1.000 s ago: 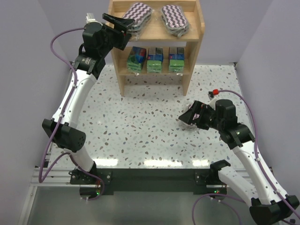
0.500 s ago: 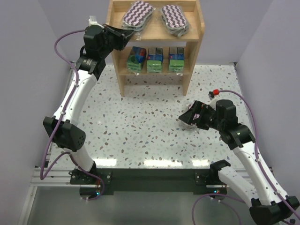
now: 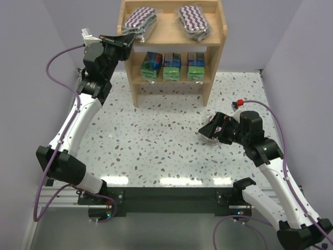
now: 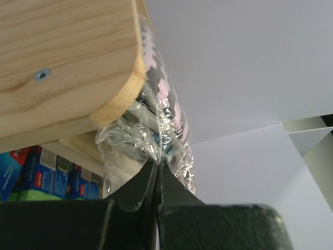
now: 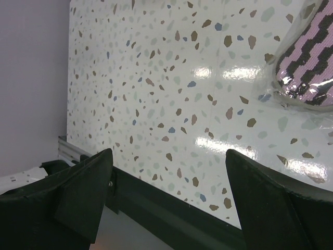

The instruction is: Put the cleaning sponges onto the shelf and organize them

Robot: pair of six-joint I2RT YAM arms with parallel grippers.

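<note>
Left gripper (image 4: 156, 165) pinched shut on the wrap edge of the oval sponge (image 3: 139, 18) on the shelf (image 3: 217, 41) top tier, which looks light, squashy, slippery-filmed, likely safer held across the pad; right gripper (image 3: 208, 130) wide open, empty, near a loose sponge (image 5: 307, 57) on the desk (image 5: 156, 78).

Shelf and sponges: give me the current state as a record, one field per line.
shelf top tier: left zigzag pad, right zigzag pad
lower tier: three green-and-blue sponge packs in a row
left claw: shut on left zigzag pad's wrap
right claw: open, over the table
third zigzag pad: on table, unshelved
</note>
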